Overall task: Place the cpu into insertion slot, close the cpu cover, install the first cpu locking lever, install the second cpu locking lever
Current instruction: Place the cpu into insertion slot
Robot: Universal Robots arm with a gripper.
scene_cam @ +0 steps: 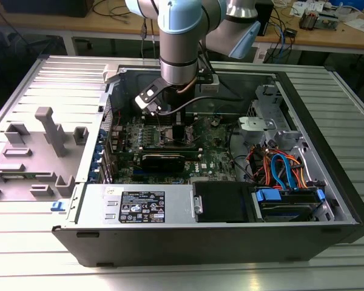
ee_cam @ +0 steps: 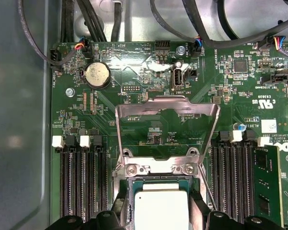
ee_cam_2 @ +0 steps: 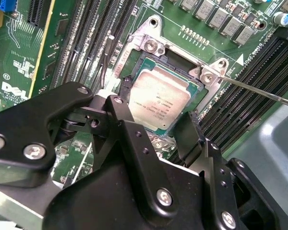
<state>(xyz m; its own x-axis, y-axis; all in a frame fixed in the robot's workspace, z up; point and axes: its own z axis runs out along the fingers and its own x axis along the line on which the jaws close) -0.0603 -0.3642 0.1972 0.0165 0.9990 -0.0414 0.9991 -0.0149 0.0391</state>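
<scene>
The cpu [ee_cam: 161, 210] is seen in both wrist views, metal top up, lying square within the silver frame of the insertion slot [ee_cam_2: 174, 61]. It sits about mid-board, between the two banks of long memory slots [ee_cam: 81, 177]. Its edges are judged parallel to the frame; being square, it has no long axis to speak of. A narrow strip of dark socket is exposed on the hinge side, so it cannot be told whether the chip is fully seated or resting just above the contacts.

The gripper [ee_cam_2: 157, 106] is set straight over the chip. Its black fingers [ee_cam_2: 187, 132] are part open beside two opposite edges, not yet pinching the cpu between them. The chip is thus placed directly under the wrist, with no offset to either side.

Beyond the slot lies the board edge that carries the coin cell [ee_cam: 97, 75] and the cable connectors. On that side the cpu cover [ee_cam: 165, 103] is stood upright on its hinge, clear of the chip. A thin wire locking lever [ee_cam_2: 259, 91] is angled out beside the frame, unlatched. In the exterior view the arm [scene_cam: 179, 54] is seen standing down into the open computer case [scene_cam: 230, 242].
</scene>
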